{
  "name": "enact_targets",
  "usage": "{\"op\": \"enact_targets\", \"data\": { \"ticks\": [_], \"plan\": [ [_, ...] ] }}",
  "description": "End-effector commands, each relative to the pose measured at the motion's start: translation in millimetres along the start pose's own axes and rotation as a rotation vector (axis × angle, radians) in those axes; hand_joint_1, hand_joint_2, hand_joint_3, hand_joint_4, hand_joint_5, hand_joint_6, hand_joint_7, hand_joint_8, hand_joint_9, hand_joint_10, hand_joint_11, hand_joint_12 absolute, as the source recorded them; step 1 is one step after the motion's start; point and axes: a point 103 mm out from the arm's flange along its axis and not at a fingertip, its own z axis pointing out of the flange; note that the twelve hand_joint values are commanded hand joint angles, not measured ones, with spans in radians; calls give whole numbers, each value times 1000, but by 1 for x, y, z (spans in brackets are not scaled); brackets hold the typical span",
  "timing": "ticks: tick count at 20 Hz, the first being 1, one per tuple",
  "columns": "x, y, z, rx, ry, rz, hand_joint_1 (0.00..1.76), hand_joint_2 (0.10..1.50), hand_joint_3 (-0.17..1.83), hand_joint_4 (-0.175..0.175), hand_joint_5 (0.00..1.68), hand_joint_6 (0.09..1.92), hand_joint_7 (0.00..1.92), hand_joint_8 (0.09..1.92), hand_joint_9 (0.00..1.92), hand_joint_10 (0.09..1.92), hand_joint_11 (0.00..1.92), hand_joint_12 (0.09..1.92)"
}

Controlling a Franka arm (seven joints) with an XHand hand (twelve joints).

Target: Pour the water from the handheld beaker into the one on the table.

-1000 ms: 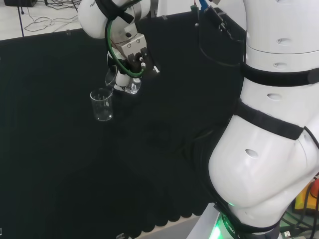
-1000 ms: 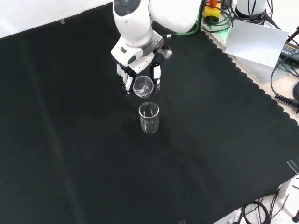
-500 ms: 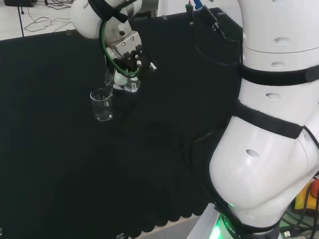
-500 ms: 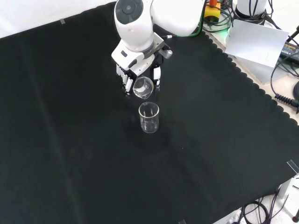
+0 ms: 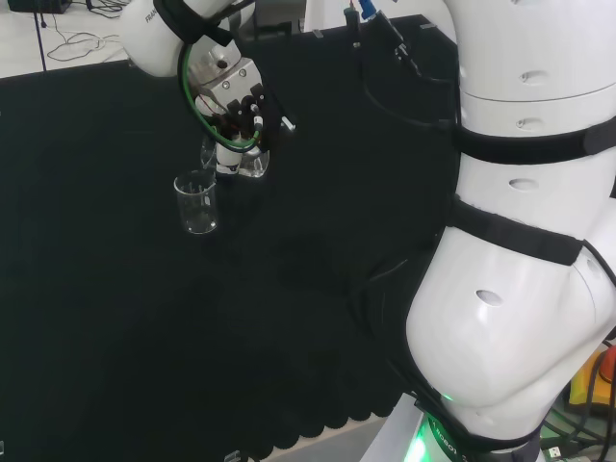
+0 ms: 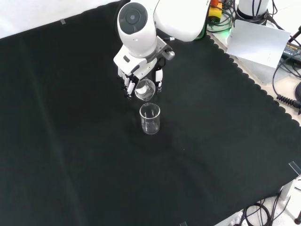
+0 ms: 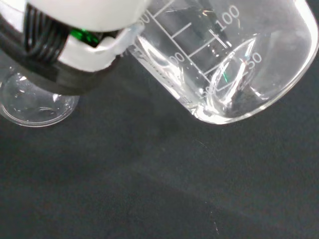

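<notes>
In the front view, the closest thing is the beaker on the table. It stands up straight on the black cloth, with its open mouth at the top. Just behind it, a bit farther from the camera, is the hand. Its fingers are curled around the handheld beaker, so the hand is holding that glass. This beaker is tipped over, with its mouth leaning toward the beaker on the table. The two glasses are very near each other. In the head view, the beaker on the table stands just to the left of and lower than the hand. The wrist view shows the tipped beaker up close, with a little water near its bottom. So the next move looks like more tipping, along the line from the hand down to the standing beaker. If the mouth is not right over it, water could spill on the cloth.
</notes>
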Motion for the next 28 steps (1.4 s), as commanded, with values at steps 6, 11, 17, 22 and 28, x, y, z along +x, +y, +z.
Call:
{"op": "enact_targets", "data": {
  "ticks": [6, 11, 17, 22, 28],
  "plan": [
    [2, -1, -1, 51, -52, 17, 1125, 716, 535, 175, 1295, 583, 1627, 87, 1557, 87, 1207, 836],
    [8, -1, -8, 67, -94, 19, 1125, 715, 536, 175, 1294, 587, 1627, 87, 1557, 87, 1208, 835],
    [12, 0, -5, 76, -125, 21, 1125, 715, 539, 175, 1292, 590, 1627, 87, 1557, 87, 1209, 834],
    [10, 0, -8, 82, -145, 29, 1125, 714, 540, 175, 1291, 593, 1627, 87, 1556, 87, 1211, 833],
    [12, -1, -11, 73, -152, 26, 1125, 714, 543, 175, 1289, 597, 1627, 87, 1556, 87, 1212, 832]
  ]
}}
